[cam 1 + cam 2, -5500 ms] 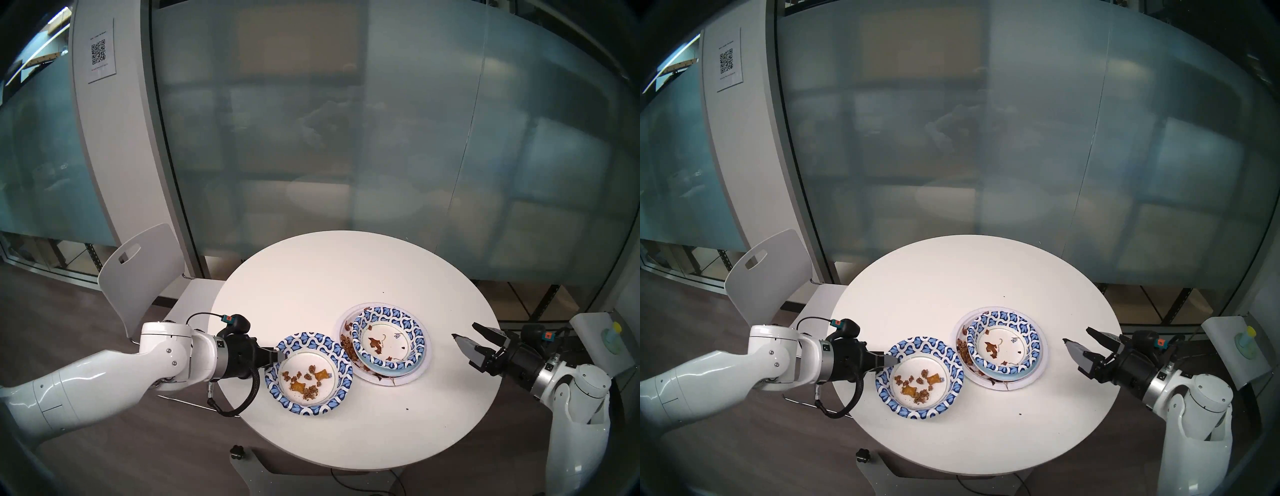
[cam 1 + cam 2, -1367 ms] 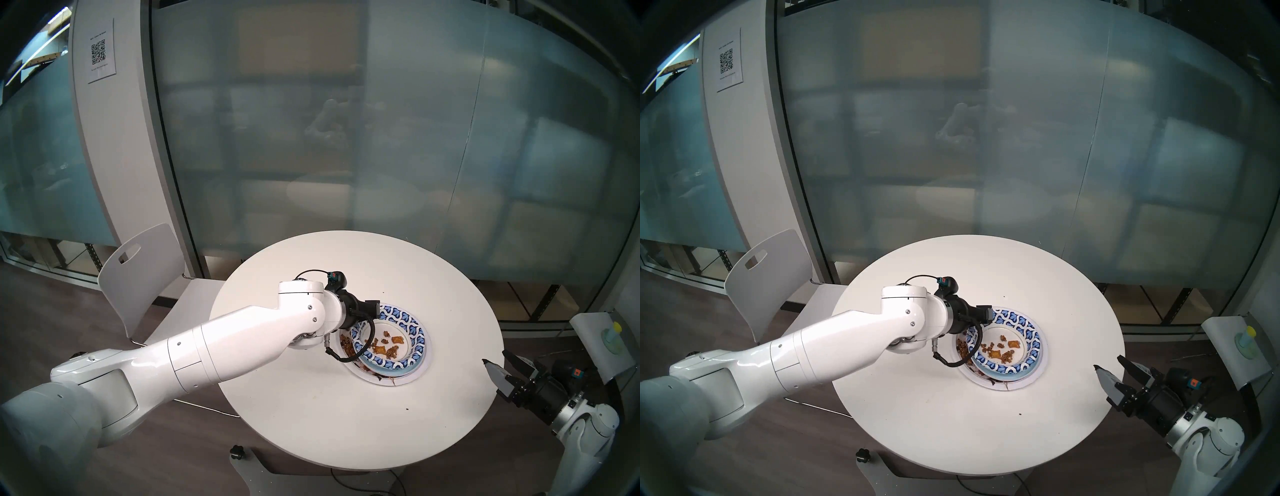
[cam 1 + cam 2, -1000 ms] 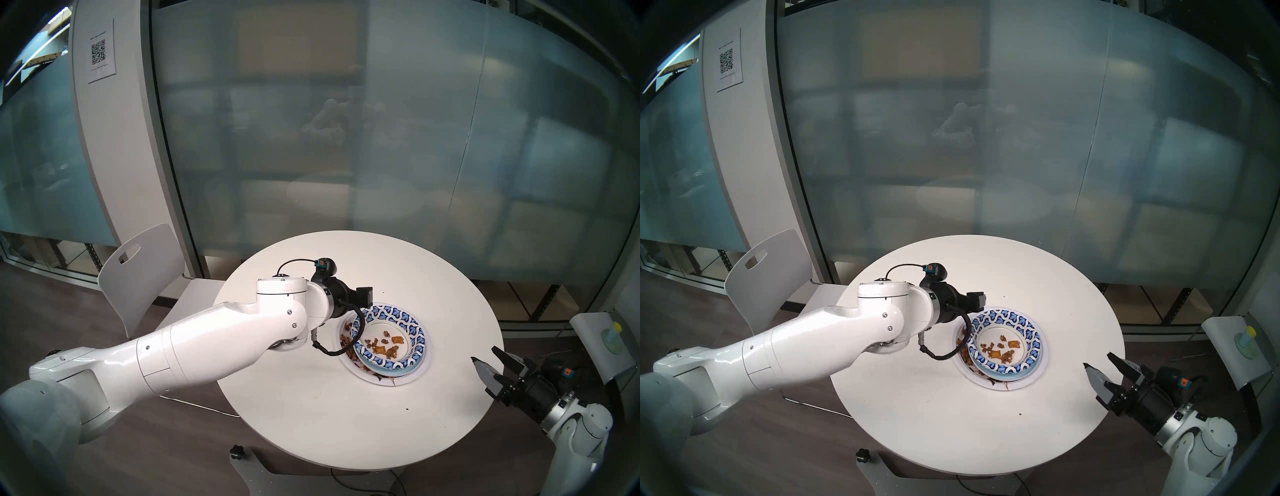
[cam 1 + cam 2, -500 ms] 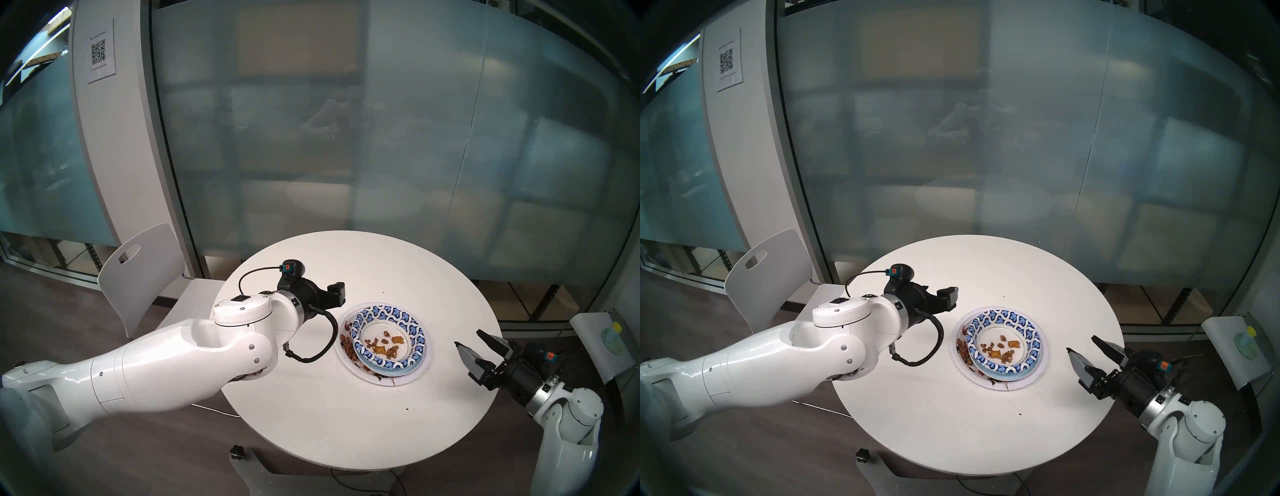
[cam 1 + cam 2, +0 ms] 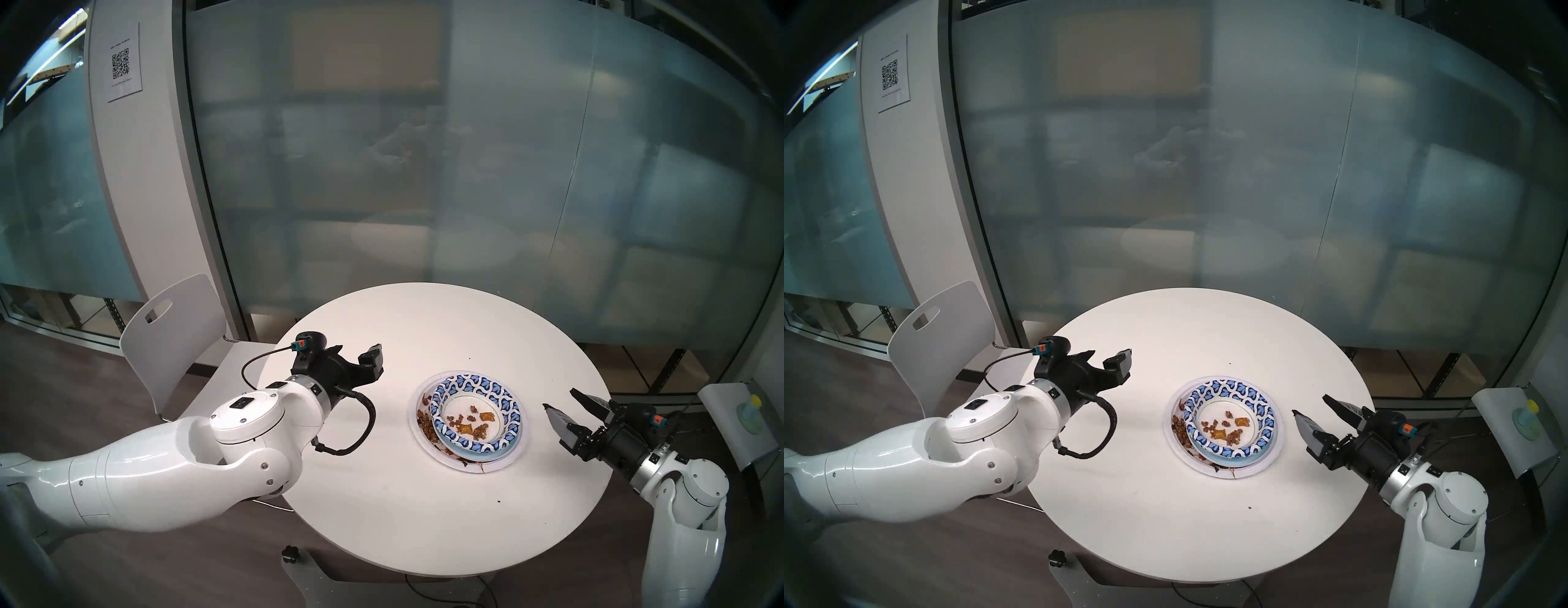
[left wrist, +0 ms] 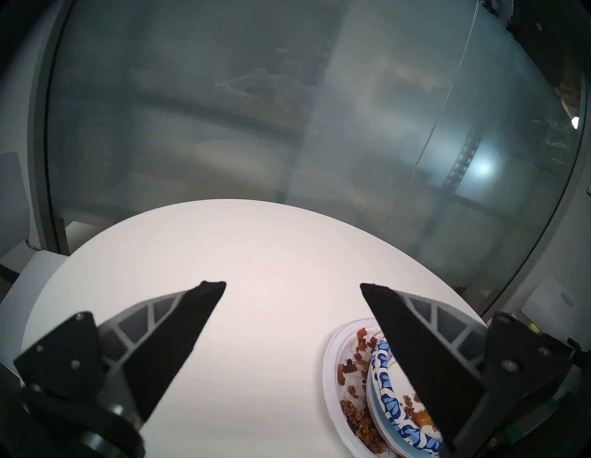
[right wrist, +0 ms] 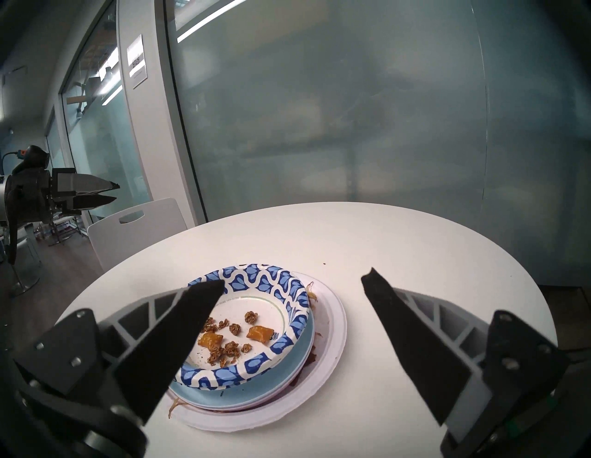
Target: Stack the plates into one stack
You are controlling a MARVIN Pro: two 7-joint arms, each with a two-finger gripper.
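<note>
A round white table [image 5: 382,488] carries everything, with a white chair [image 5: 178,335] at its left edge. The left arm [image 5: 169,463] reaches over the table's left edge; the left gripper [image 6: 292,284] hangs above bare tabletop with its jaws spread and empty, well apart from the plates. The right gripper [image 5: 560,401] hovers over the right edge, jaws spread wide, empty, near the stack. The stack [image 5: 469,420] sits right of the table's centre: a large white plate [image 7: 332,345] at the bottom, a light blue plate [image 7: 287,367] above it, and a blue-patterned plate [image 7: 271,281] on top holding brown food scraps [image 7: 230,335].
</note>
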